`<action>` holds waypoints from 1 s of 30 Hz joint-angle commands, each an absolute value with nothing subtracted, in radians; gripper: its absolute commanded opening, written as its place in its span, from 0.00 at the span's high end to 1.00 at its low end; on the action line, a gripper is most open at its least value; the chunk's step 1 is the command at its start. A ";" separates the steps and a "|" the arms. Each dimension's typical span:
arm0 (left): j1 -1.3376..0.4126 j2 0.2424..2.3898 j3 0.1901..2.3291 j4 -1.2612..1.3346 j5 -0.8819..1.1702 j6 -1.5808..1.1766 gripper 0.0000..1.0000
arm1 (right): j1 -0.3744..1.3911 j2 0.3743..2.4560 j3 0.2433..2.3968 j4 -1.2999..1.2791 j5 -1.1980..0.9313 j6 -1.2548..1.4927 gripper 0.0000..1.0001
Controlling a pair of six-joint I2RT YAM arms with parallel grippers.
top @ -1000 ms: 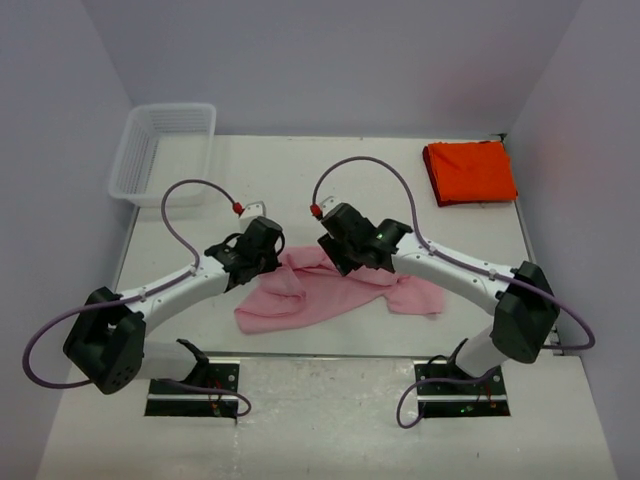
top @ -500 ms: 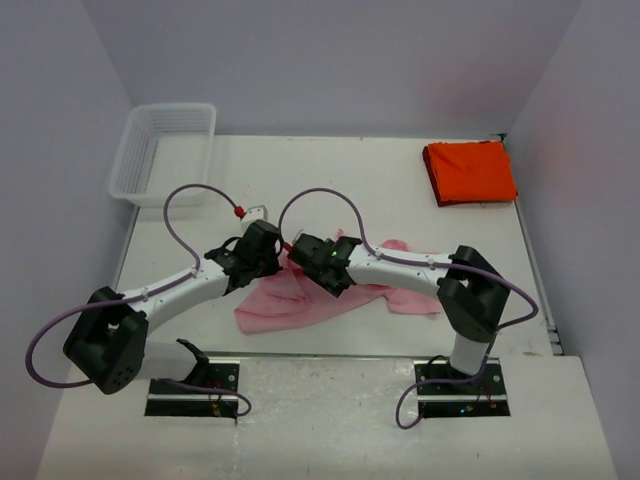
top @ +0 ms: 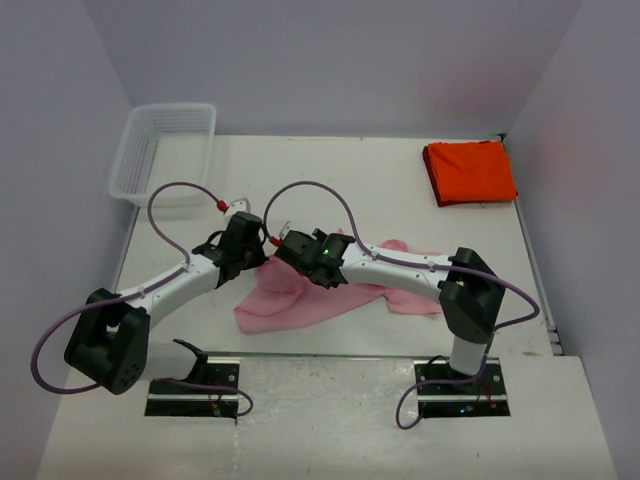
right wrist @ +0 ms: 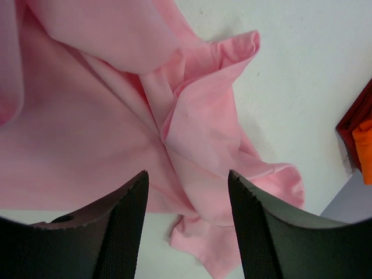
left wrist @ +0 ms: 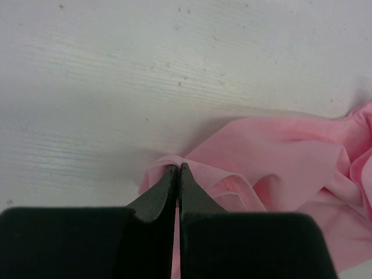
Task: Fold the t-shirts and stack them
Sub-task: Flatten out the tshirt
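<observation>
The left pincer (left wrist: 177, 170) is pinching the pink t-shirt (left wrist: 279, 151) by its edge and the right pincer (right wrist: 186, 174) is hanging spread over it, crowding close. Bare table (top: 350, 180) is lying open at 12, the folded orange-red t-shirt (top: 470, 172) is sitting at 2 and the basket (top: 160, 150) at 10.

White mesh basket (top: 135, 165) sits on table (top: 330, 170), far-left corner.

My left arm (top: 170, 285) and right arm (top: 400, 268) are white tubes with chunky black joints, each trailing a looping purple cable (top: 158, 212) (red-tipped at the wrist). My left pincer (left wrist: 178, 173) and right pincer (right wrist: 187, 180) have matte black wedge fingers, the right's finely ribbed.
</observation>
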State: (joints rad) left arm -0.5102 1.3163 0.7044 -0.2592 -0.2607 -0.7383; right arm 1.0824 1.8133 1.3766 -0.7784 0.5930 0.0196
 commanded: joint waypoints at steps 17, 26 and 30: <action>-0.341 1.316 0.672 -0.196 -0.157 -0.641 1.00 | 1.100 1.911 1.477 -0.762 0.589 -0.023 0.45; -0.319 1.279 0.655 -0.201 -0.138 -0.629 1.00 | 1.078 1.942 1.453 -0.743 0.595 -0.008 0.47; -0.318 1.281 0.655 -0.195 -0.127 -0.630 1.00 | 1.068 1.948 1.451 -0.742 0.606 -0.008 0.51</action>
